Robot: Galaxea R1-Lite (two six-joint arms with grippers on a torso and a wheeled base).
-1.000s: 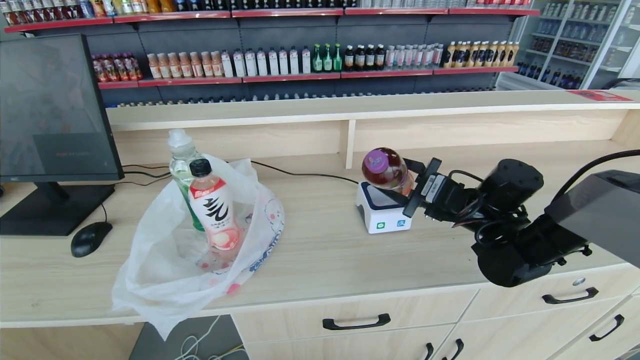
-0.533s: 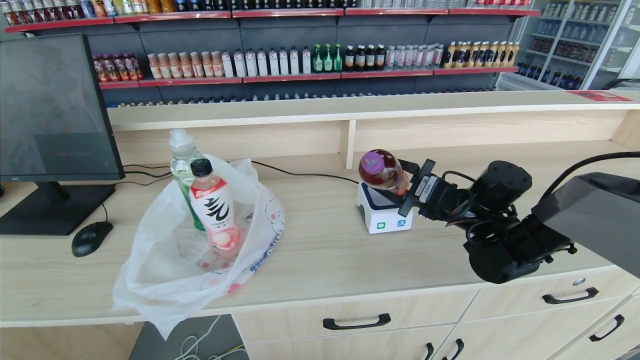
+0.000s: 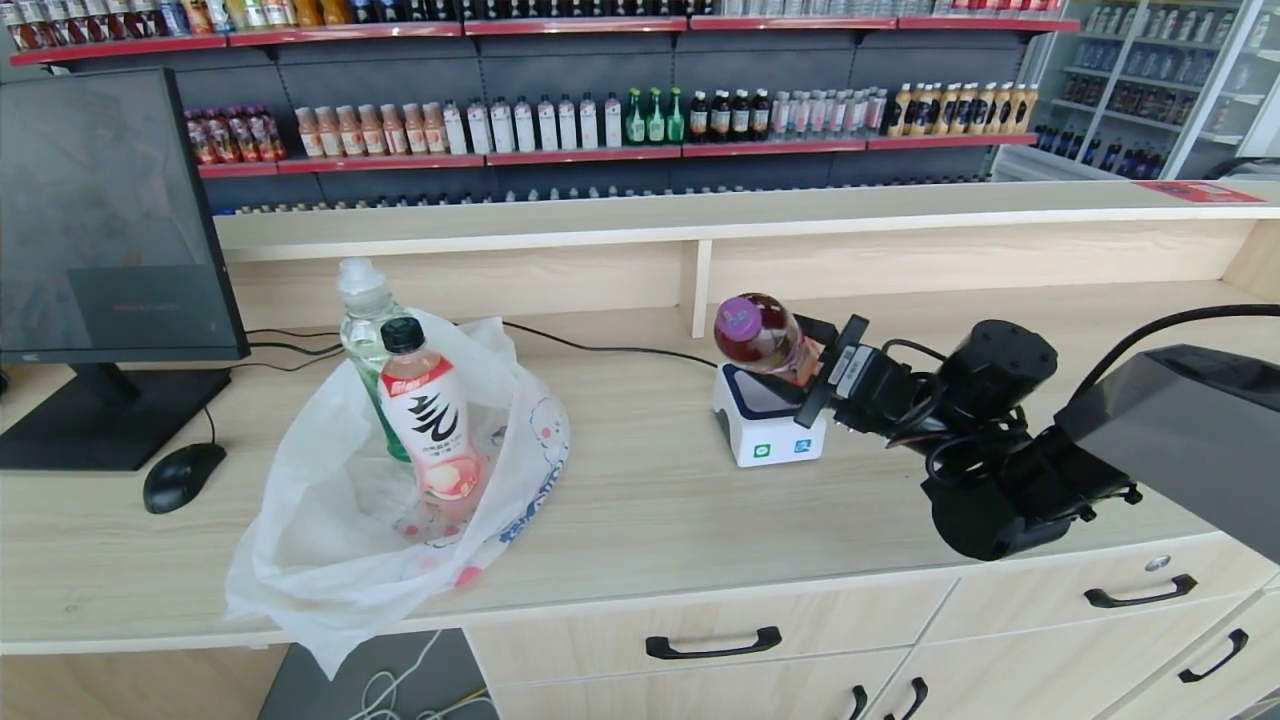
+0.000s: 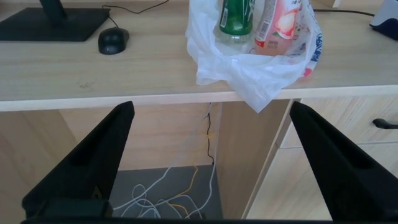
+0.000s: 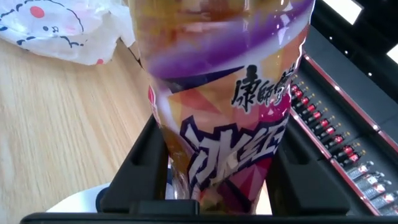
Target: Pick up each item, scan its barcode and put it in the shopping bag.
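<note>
My right gripper (image 3: 812, 362) is clamped on the tea bottle (image 3: 762, 335), a black finger (image 5: 138, 167) pressed to each side of its glossy printed sleeve. The bottle lies tilted, purple cap towards the shopping bag (image 3: 330, 540), just above the sloped dark window of the scanner (image 3: 765, 428), a small white box with rounded corners. I cannot tell whether the bottle touches it. A broad stretch of bare pale wood-grain counter (image 3: 650, 510) lies between scanner and bag. Behind the scanner a raised shelf with an upright divider closes off the back. The bag is thin, crinkled, translucent white plastic with its mouth slumped open. Its hem spills over the counter's front edge. Inside stand a pink-labelled bottle (image 3: 430, 420) with a black cap and, behind it, a clear green bottle (image 3: 360, 315). My left gripper (image 4: 211, 124) hangs in front of the counter, below its edge, jaws spread wide with nothing between them. A rounded black mouse (image 3: 183, 477) sits by the monitor (image 3: 100, 220) stand near the counter's left end.
</note>
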